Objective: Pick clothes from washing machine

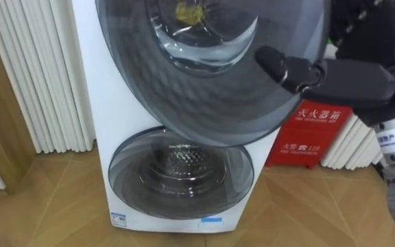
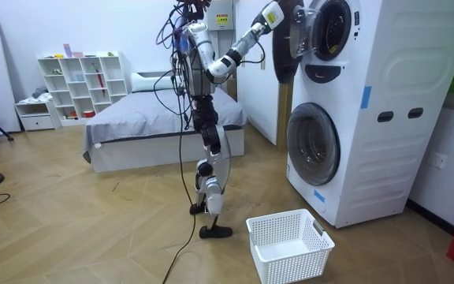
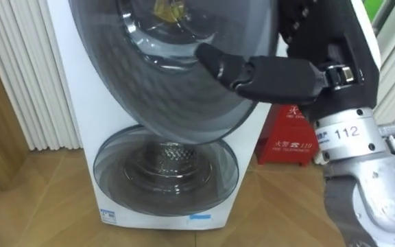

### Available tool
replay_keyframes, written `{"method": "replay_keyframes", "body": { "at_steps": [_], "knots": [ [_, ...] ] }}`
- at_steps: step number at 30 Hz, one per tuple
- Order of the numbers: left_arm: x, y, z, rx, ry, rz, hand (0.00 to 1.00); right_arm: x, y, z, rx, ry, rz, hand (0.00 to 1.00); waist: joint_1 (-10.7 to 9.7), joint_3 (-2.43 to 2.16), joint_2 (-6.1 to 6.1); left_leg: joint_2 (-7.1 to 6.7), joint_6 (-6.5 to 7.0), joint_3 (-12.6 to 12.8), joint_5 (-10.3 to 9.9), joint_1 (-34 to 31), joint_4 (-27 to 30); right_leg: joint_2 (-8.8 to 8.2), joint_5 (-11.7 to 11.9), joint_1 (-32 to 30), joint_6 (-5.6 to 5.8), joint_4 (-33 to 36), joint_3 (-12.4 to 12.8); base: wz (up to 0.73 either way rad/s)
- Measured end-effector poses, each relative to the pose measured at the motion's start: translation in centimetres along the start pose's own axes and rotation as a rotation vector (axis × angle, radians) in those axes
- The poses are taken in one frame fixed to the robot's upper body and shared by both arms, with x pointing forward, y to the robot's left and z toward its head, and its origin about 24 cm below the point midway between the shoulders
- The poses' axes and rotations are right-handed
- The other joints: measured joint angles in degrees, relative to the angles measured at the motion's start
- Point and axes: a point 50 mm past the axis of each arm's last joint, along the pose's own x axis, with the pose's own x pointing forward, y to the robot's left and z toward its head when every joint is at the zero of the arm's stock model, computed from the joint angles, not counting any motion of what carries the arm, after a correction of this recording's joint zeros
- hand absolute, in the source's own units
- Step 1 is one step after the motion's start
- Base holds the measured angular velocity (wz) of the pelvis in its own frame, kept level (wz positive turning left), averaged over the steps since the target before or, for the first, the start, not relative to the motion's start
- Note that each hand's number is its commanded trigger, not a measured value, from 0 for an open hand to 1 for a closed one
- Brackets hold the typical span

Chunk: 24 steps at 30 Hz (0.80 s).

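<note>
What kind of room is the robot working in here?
Probably a bedroom with a laundry corner: a bed, a white shelf unit, and a stacked washing machine with a white basket before it.

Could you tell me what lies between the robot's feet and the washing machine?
A white basket stands on the floor there, as the room view shows.

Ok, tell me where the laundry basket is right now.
In the room view the basket sits on the floor in front of the washing machine, near the robot's feet.
</note>
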Motion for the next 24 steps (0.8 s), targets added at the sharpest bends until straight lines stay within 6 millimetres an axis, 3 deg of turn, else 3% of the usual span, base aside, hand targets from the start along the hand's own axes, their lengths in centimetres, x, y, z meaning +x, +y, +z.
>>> {"method": "replay_keyframes", "body": {
  "at_steps": [6,11,14,24],
  "knots": [
    [0.0,0.1,-0.2,-0.019,0.009,0.003,0.0,-0.2,1.1,-0.2,0.113,-0.011,0.153,0.0,0.2,-0.46,0.91,0.01,0.03,-0.03,-0.09,0.02,0.23,-0.03,0.07,0.12,-0.04,0.01,-0.03,0.0],
    [0.1,0.2,0.5,-0.058,-0.004,0.005,0.0,-1.8,2.4,-2.1,0.17,0.086,0.271,0.0,0.37,-0.43,1.59,0.01,0.03,-0.01,-0.09,0.11,0.24,-0.09,0.08,0.2,-0.04,0.11,-0.17,0.0],
    [0.1,-0.1,0.7,-0.06,-0.008,-0.004,0.0,-3.0,2.5,-3.5,0.198,0.178,0.304,0.0,0.43,-0.15,1.99,0.01,0.13,0.07,-0.28,0.1,0.24,-0.1,0.08,0.11,-0.03,0.2,-0.13,0.0],
    [0.1,-0.4,0.7,-0.044,-0.004,-0.014,0.0,-3.7,3.9,-3.9,0.246,0.173,0.404,0.0,0.79,-0.09,2.08,-0.08,0.12,0.06,-0.38,0.09,0.23,-0.16,0.02,0.17,0.06,0.0,-0.13,0.0]
  ]
}}
